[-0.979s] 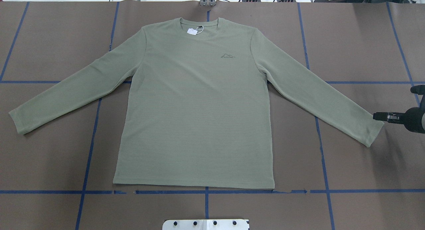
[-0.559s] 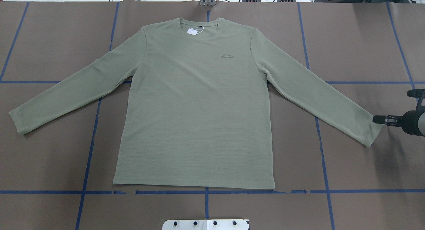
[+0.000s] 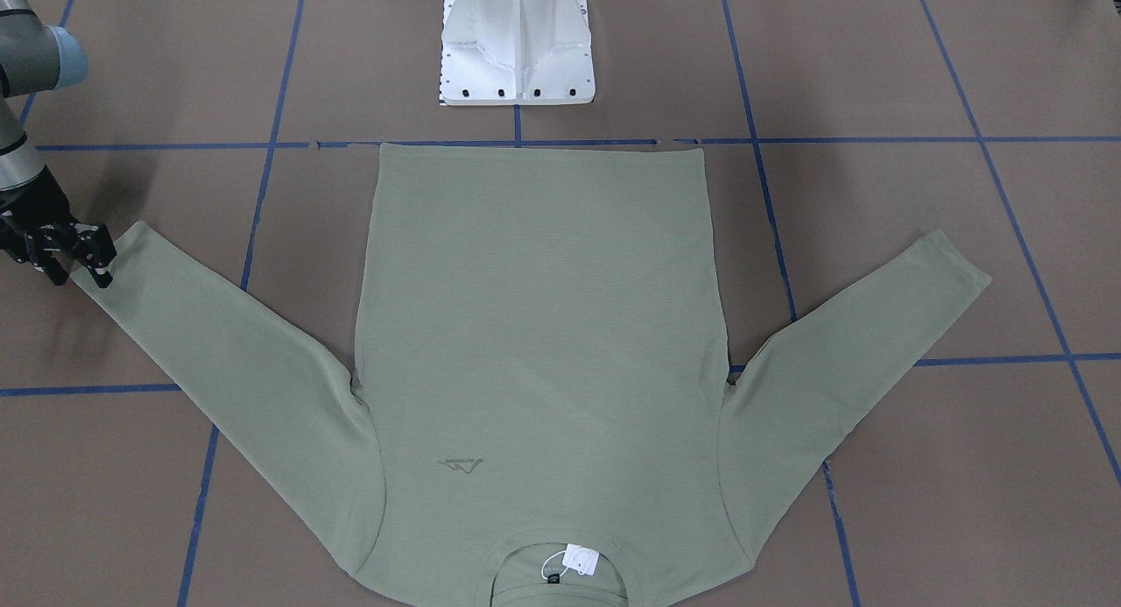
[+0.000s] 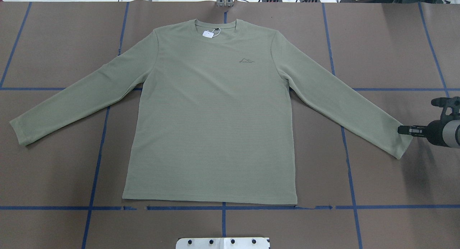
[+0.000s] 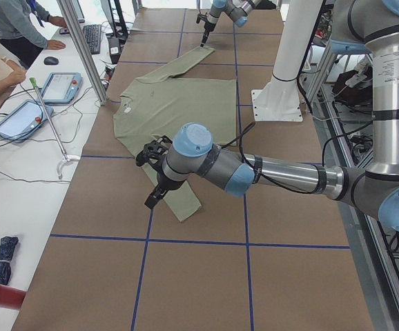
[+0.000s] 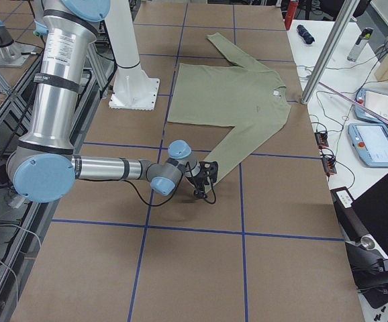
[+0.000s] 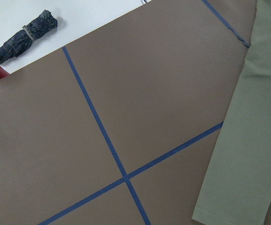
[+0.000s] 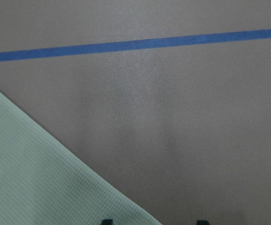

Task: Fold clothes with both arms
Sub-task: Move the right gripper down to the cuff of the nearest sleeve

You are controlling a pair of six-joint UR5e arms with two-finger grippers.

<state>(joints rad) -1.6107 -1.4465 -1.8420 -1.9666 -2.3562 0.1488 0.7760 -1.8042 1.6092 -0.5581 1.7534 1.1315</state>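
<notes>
Shirt (image 4: pixel 215 127) is lying flat and face up in the middle of the table (image 4: pixel 395 44). The neck points at the far edge, the hem runs along the near edge by the white base (image 3: pixel 517 46), and both sleeves are spread out and angled toward the near corners. The white tag (image 4: pixel 208 33) sits in the neck opening and the little logo (image 4: pixel 247 60) is on the chest. No folds in it anywhere that I can see.

Right end effector (image 4: pixel 401 130) is down low at the cuff of the sleeve by the table's right edge. Its wrist view shows the 2 fingertips (image 8: pixel 106 221) spread fairly wide, with the edge of the sleeve running in between them. Nothing is gripped, and I can't say for sure if they touch the fabric.

Left end effector (image 5: pixel 154 195) only shows up in the side view, hanging over the other cuff at the left end of the table. Can't tell if it's wide or narrow from there. Its wrist view only shows the sleeve end, bare table and blue tape lines.
</notes>
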